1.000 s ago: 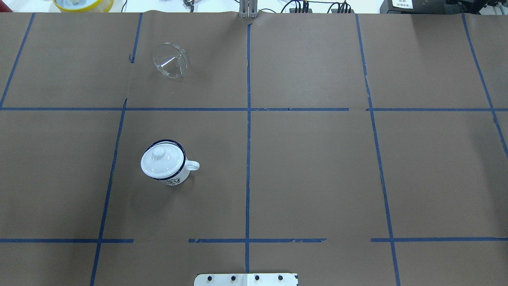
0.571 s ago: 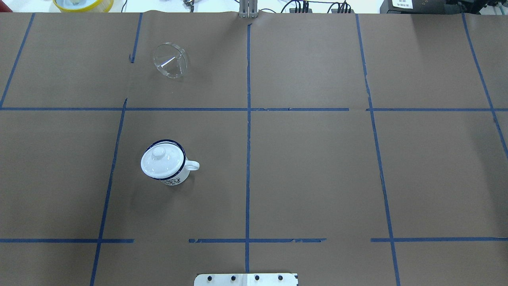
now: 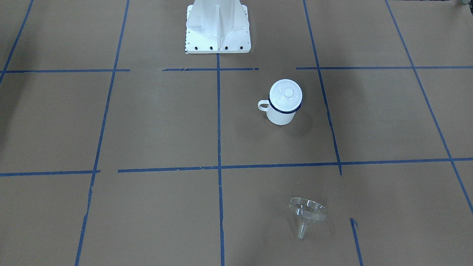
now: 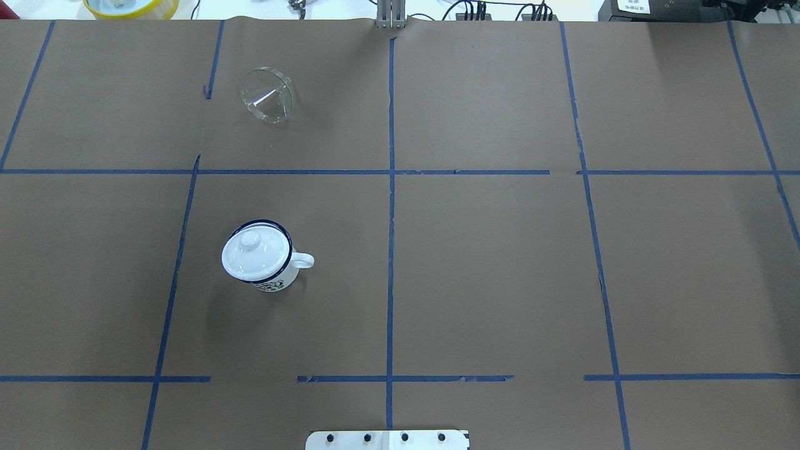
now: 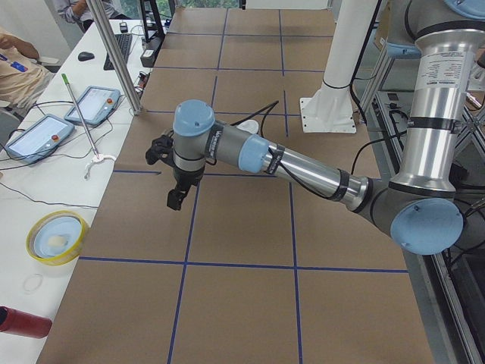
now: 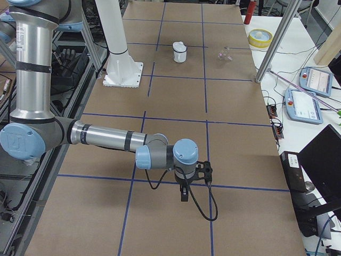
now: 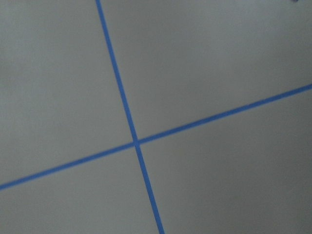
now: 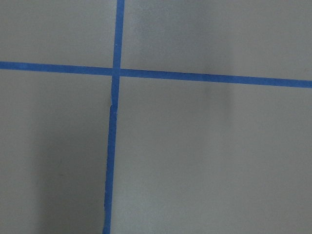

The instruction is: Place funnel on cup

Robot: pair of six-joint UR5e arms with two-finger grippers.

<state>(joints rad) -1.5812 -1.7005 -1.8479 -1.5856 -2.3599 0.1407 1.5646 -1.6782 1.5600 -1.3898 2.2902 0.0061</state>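
The clear funnel (image 4: 267,95) lies on its side at the table's far left; it also shows in the front view (image 3: 306,214) and small in the right side view (image 6: 224,53). The white enamel cup (image 4: 277,284) with a dark blue rim stands upright nearer the robot, with a round white knobbed lid (image 4: 255,253) on top. The cup (image 3: 280,116) and lid (image 3: 285,92) also show in the front view. My left gripper (image 5: 174,199) hangs over the table's left end, far from both. My right gripper (image 6: 184,194) hangs over the right end. Both are open.
Brown paper with a blue tape grid covers the table. The robot base (image 3: 218,29) stands at the near middle edge. A yellow-rimmed dish (image 4: 131,6) sits beyond the far edge. A metal pole (image 5: 114,53) and teach pendants (image 5: 38,136) stand on the operators' side.
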